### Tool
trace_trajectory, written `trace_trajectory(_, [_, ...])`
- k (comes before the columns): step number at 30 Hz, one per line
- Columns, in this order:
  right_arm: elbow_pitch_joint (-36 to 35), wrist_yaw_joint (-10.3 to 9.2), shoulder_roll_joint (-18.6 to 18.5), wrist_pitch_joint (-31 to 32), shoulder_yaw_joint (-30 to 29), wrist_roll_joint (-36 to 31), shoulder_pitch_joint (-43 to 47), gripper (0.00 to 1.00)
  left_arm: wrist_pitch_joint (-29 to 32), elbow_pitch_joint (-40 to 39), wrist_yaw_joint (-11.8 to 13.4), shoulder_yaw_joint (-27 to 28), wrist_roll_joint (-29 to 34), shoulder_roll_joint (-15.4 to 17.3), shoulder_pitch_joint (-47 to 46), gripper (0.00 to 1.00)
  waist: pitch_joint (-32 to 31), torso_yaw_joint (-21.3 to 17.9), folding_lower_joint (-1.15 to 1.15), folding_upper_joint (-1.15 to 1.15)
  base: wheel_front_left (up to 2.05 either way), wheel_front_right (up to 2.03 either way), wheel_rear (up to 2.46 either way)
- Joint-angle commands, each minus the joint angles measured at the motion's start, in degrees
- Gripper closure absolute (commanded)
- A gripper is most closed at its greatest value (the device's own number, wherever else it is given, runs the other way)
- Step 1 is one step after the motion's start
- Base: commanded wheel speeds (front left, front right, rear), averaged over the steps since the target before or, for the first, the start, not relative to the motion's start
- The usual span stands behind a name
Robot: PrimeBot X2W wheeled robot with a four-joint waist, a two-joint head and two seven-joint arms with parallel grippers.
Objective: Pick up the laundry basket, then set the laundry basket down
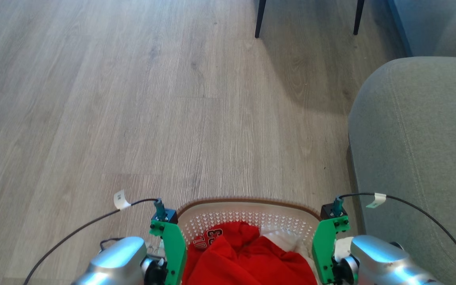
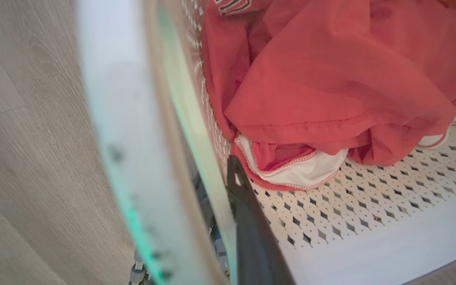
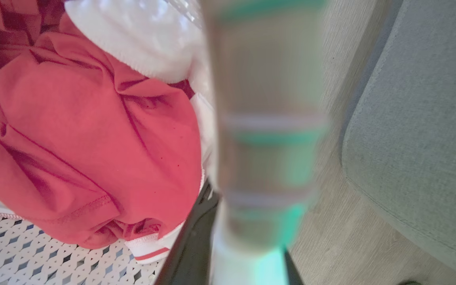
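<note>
The laundry basket (image 1: 251, 215), white with perforated walls and a brown rim, sits between my two arms at the bottom of the head view. It holds a red shirt (image 1: 247, 255) and a white garment (image 1: 279, 235). My left gripper (image 1: 172, 253) is shut on the basket's left rim. In the left wrist view one dark finger (image 2: 247, 225) lies inside the wall (image 2: 350, 213), with the blurred rim (image 2: 133, 138) close to the lens. My right gripper (image 1: 327, 253) is shut on the right rim. Its dark finger (image 3: 192, 245) shows inside the basket (image 3: 34, 253). I cannot tell whether the basket's bottom touches the floor.
A grey sofa arm (image 1: 422, 158) stands close on the right, almost touching my right arm. Two dark chair legs (image 1: 259, 19) are far ahead. Open wood floor (image 1: 133, 99) stretches ahead and to the left.
</note>
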Motion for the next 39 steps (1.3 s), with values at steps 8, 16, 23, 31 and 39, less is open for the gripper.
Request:
trace_trajectory(8, [-1.7,0.92,1.6,-0.8,2.7,-0.2,-1.1,1.00,-0.3,-2.3,-0.5,0.5,0.3,0.3,-3.6,1.00,-0.2,-0.2,0.00,0.00,0.00,0.00,0.00])
trace_trajectory(16, [-1.8,0.92,1.5,-0.9,3.4,0.4,-1.1,1.00,-0.1,-2.4,-0.5,0.5,0.3,0.3,-3.5,1.00,-0.3,-0.2,0.00,0.00,0.00,0.00,0.00])
trace_trajectory(23, [-1.8,0.92,1.4,-1.1,3.7,0.8,-1.6,1.00,-0.1,-2.4,-0.5,0.5,-0.3,0.0,-3.6,1.00,-0.1,-0.2,0.00,0.00,0.00,0.00,0.00])
trace_trajectory(31, [-1.9,0.92,1.2,-1.2,4.1,1.3,-2.0,1.00,0.1,-2.4,-0.5,0.5,-0.2,0.0,-3.7,1.00,-0.1,-0.2,0.00,0.00,0.00,0.00,0.00])
trace_trajectory(39, [-1.7,0.92,1.2,-1.2,4.3,1.6,-2.1,1.00,0.2,-2.3,-0.5,0.5,-0.3,0.0,-3.7,1.00,-0.1,-0.2,0.00,0.00,0.00,0.00,0.00])
